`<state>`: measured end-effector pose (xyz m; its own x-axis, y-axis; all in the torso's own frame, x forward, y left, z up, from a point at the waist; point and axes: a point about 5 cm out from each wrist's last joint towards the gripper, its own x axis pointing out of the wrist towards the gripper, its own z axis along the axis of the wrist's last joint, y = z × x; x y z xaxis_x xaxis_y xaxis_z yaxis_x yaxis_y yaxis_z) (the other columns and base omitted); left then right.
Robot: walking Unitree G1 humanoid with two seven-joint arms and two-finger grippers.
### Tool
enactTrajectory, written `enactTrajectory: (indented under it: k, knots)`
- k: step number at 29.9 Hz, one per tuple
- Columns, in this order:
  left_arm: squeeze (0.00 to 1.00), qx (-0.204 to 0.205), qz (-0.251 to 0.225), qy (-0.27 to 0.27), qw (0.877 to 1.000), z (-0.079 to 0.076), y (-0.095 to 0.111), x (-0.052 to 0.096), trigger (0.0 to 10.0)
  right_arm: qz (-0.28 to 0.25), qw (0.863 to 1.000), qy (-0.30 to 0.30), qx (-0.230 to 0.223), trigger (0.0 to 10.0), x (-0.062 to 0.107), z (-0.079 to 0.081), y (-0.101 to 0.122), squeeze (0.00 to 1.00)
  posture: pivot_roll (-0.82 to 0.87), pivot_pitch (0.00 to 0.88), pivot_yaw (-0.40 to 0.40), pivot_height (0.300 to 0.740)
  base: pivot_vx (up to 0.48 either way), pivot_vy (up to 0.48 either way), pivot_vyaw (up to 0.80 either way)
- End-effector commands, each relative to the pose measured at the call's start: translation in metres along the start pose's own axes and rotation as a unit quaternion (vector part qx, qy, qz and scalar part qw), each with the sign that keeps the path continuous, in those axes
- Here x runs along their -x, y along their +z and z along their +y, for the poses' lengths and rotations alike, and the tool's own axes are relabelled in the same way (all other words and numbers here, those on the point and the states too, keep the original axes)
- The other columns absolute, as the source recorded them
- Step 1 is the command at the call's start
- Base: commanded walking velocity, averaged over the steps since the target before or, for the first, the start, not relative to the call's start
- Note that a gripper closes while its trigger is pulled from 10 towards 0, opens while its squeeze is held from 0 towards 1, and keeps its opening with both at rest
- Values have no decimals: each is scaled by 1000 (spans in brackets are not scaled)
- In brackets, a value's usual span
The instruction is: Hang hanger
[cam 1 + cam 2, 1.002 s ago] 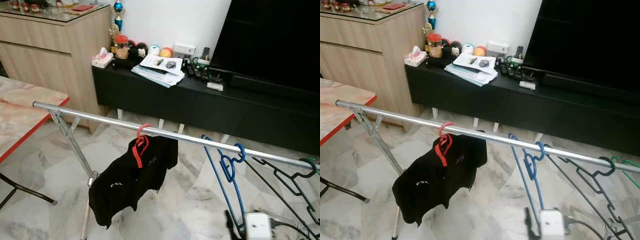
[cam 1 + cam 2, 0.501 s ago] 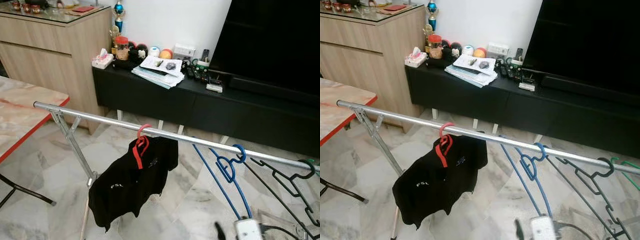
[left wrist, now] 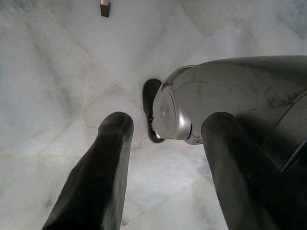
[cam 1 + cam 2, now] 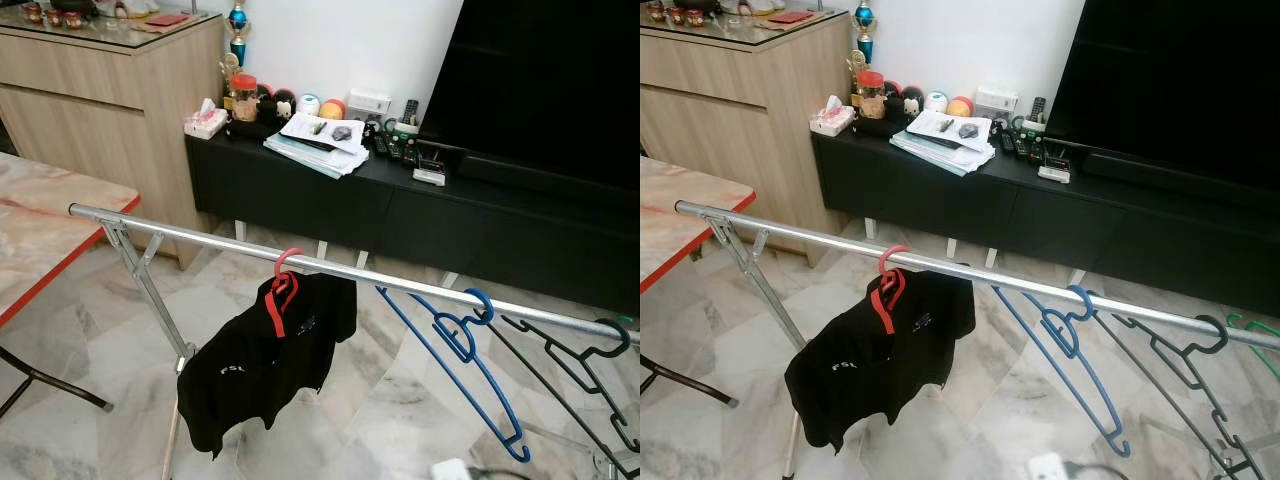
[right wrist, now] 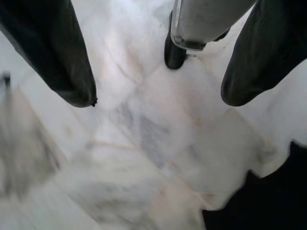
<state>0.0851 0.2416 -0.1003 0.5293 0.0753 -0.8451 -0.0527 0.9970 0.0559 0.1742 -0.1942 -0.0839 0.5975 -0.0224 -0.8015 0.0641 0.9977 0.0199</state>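
Observation:
A silver clothes rail runs across in front of me. A blue hanger hangs from it by its hook and is tilted, with its low end well above the floor. Left of it a red hanger carries a black shirt. A black hanger hangs at the rail's right end, with a green one beyond it. My right gripper is open over the marble floor with nothing between its fingers. A white part of that arm shows below the blue hanger. My left gripper hangs open beside my own leg.
Behind the rail stands a black TV console with papers, remotes and balls on top, under a large TV. A wooden cabinet and a red-edged marble table are at the left. The rack's leg slants down to the floor.
My right arm has dropped almost out of the head views. The blue hanger it was at now hangs free on the rail, swung to a tilt.

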Motion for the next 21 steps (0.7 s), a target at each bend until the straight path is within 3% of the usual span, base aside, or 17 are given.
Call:
enactTrajectory:
  k: [1,7,10,12,17,21]
  knots:
    - [0,-12,16,-5,1000,-3,-6,1,10000,16,1000,-18,-16,10000,1,-6,-6,0,92,41,-97,740,0,0,0]
    - [0,-17,18,-4,1000,-1,-6,1,10000,50,998,-38,-27,10000,4,-11,-24,0,102,47,-81,740,0,0,0]
    - [0,-17,18,-4,1000,0,-6,1,10000,55,997,-46,-38,10000,5,-13,-26,0,106,47,-79,740,0,0,-631]
    - [0,-21,19,-4,1000,0,-6,1,10000,49,997,-42,-48,10000,1,-3,-18,0,105,46,-76,740,0,0,-772]
    - [0,-25,20,-6,999,0,-6,1,10000,44,997,-36,-54,10000,-1,0,-13,0,107,47,-78,740,0,0,-765]
    - [0,-32,19,-9,999,-2,-6,1,10000,45,998,-28,-35,10000,-2,2,-9,0,99,51,-83,740,0,-62,-763]
